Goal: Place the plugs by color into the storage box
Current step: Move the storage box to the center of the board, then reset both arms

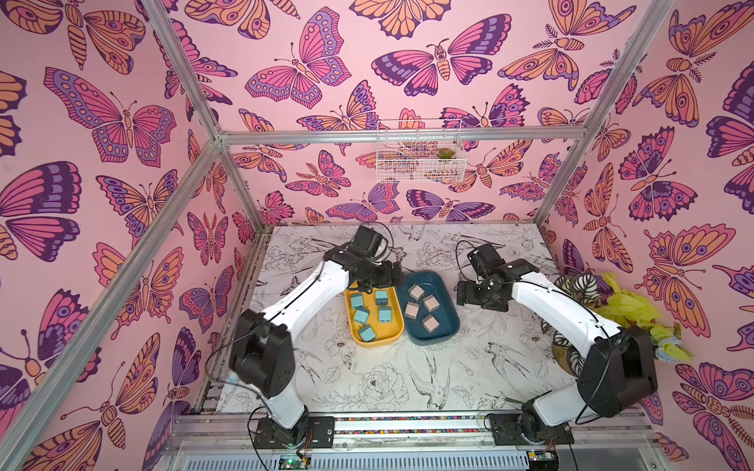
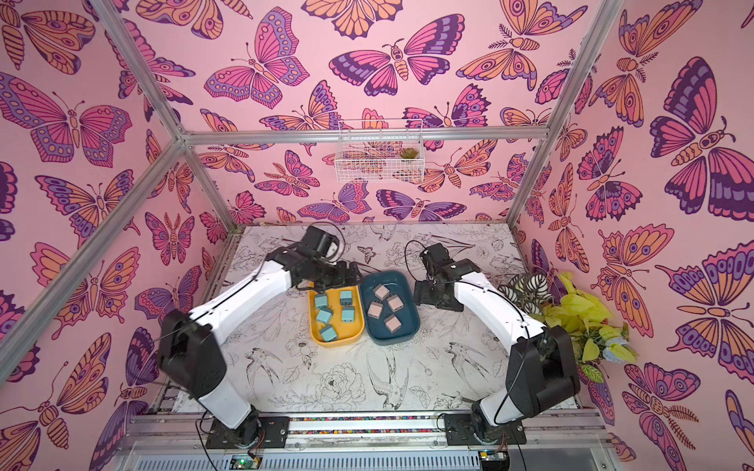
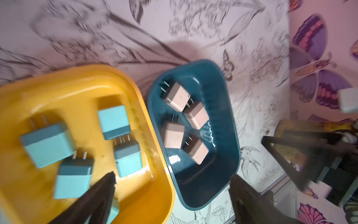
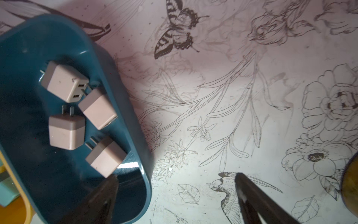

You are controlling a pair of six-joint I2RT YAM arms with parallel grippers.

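The storage box shows as two trays side by side, a yellow tray [image 1: 398,334] and a dark blue tray [image 1: 453,322]. Several teal-blue plugs [image 1: 361,315] lie in the yellow one, and several pale pink plugs [image 1: 411,310] in the blue one. My left gripper [image 3: 173,179] hangs open above the far ends of both trays, nothing between its fingers; one finger [image 3: 104,186] partly hides a teal plug. Just right of the blue tray, my right gripper [image 4: 176,178] is open and empty, one finger over the tray's edge [image 4: 147,174] and the other over the table.
A white wire basket [image 1: 420,157] hangs on the back wall. Yellow-leaved and striped plants [image 1: 624,310] stand at the table's right edge behind the right arm. Butterfly-papered walls close in three sides, with a metal rail [image 1: 408,426] along the front.
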